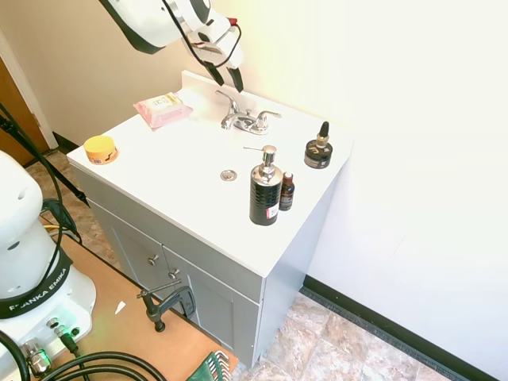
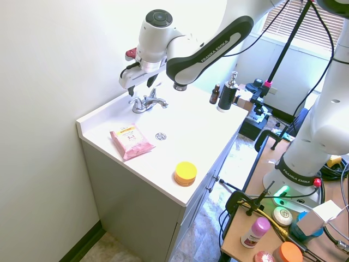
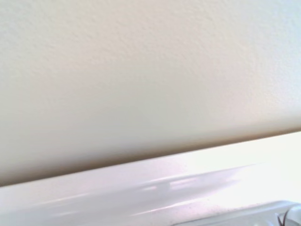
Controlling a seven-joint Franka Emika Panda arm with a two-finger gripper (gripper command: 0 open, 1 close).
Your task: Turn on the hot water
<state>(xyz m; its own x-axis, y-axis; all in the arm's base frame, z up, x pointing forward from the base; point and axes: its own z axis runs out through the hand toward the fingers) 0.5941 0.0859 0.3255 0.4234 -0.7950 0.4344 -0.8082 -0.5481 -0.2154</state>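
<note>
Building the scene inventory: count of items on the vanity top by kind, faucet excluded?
Pump dispenser: 1
Small brown bottle: 1
Round black jar with a dropper on it: 1
Pink wipes packet: 1
Yellow round tin: 1
Total: 5

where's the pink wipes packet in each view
First exterior view: the pink wipes packet lies on the counter's upper left, left of the faucet.
Second exterior view: it lies at centre left, below the faucet, near the counter's front edge.
Wrist view: not in it; only wall, counter edge and part of the faucet.
Shared landmark: the faucet.
</note>
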